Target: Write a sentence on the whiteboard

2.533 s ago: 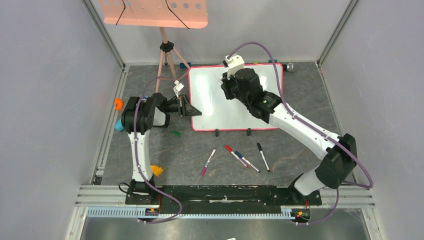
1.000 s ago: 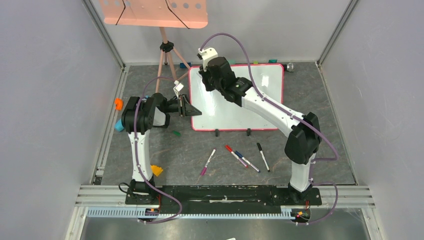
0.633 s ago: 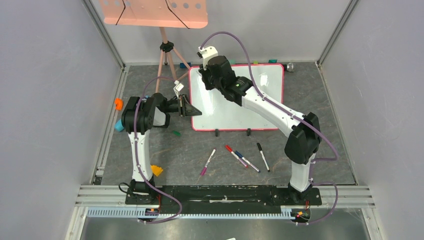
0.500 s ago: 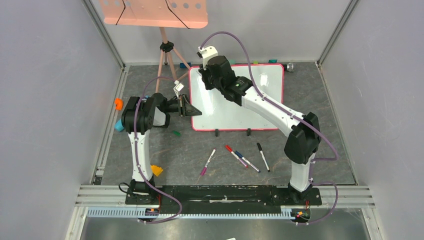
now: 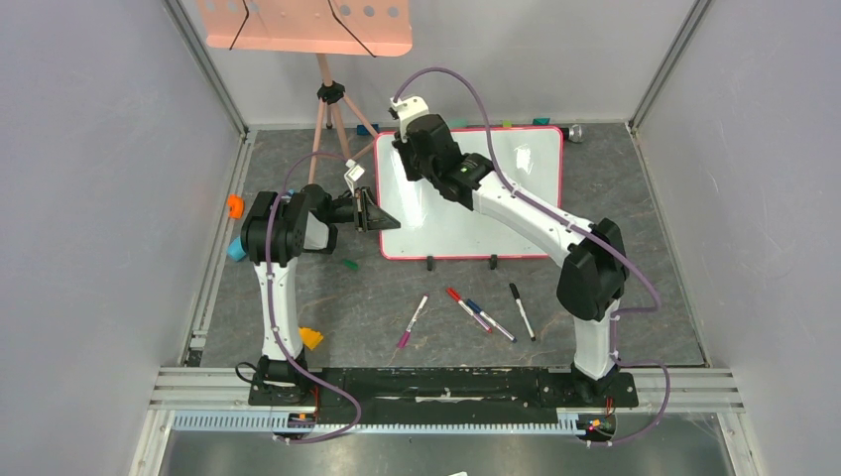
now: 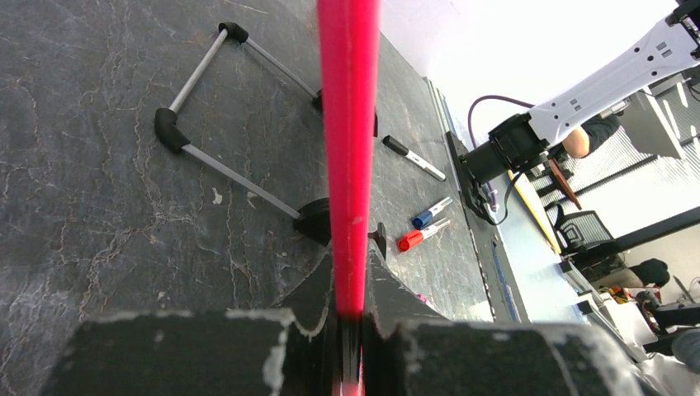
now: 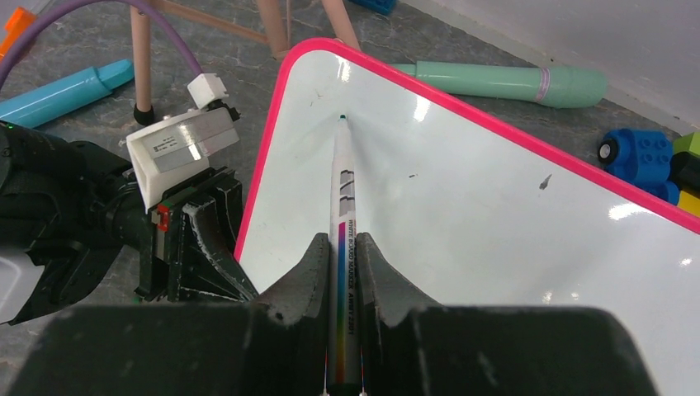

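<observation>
Nearest the arm bases, four loose pens (image 5: 466, 308) lie on the dark tabletop (image 5: 377, 297). They are at 6 o'clock from the whiteboard (image 5: 436, 228) and well apart from both arms.

Beyond them the whiteboard sits toward the back of the tabletop, with its two black feet on the near edge. The left jaws are narrow, pinched on the pink frame (image 6: 350, 124) at the board's 9 o'clock edge. The left wrist view shows the frame running straight between them.

Farther in, the right jaws are closed on a green-tipped pen (image 7: 342, 194) that points into the board's 11 o'clock corner. Its tip sits at the white surface there; whether it presses or hovers just above, I cannot tell.

No sentence shows: the visible board is bare and glossy. The step in hand looks like setting the tip down for the first stroke. The next move would call for light, steady pressure and travel toward 3 o'clock, with the left jaws bracing the board.

Behind it, at 11 o'clock, a pink tray (image 5: 302, 25) stands on a tripod. A mint tube (image 7: 503, 80) and blue blocks (image 7: 640, 153) lie along the far edge.
</observation>
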### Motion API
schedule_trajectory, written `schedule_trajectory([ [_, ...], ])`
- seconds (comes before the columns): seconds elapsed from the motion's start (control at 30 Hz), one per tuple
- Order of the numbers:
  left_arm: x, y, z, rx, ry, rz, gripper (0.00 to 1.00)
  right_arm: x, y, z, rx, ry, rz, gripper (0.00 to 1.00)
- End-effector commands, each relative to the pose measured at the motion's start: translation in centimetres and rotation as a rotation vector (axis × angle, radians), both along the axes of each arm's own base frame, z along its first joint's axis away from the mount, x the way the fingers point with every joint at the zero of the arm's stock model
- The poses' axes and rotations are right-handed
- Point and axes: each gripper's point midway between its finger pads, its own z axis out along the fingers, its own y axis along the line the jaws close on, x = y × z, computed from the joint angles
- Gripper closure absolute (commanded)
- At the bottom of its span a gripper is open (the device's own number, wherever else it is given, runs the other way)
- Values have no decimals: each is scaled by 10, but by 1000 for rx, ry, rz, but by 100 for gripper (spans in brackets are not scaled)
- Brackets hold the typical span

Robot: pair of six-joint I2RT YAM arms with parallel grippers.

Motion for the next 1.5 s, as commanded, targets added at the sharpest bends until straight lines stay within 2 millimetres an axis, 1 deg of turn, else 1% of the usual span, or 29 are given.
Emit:
schedule_trajectory([
  [0.0,8,-3,-6,-9,-65,47,97,11,3,23,32,-56,-37,100],
  [0.2,8,-3,-7,-9,-63,47,97,15,-1,16,12,-54,-64,100],
  [0.47,8,-3,-7,-9,-61,47,97,11,-4,8,-10,-41,-56,100],
  [0.63,9,-3,-7,-9,-63,47,97,5,-7,2,-20,-27,-44,100],
  [0.8,9,-3,-6,-9,-61,44,97,-3,-9,-9,-28,1,-26,100],
  [0.83,9,-3,-6,-9,-62,44,98,-7,-9,-13,-28,15,-16,100],
  [0.97,8,-3,-7,-9,-60,43,98,-12,-9,-15,-26,22,-2,100],
  [1.13,9,-3,-6,-9,-61,44,97,-15,-8,-12,-18,23,9,100],
  [1.2,8,-4,-6,-9,-61,43,97,-17,-5,-8,-6,23,26,100],
  [1.37,9,-3,-6,-9,-60,44,97,-16,1,15,24,-3,51,100],
  [1.47,8,-3,-6,-9,-59,42,97,-14,0,28,35,-26,46,100],
])
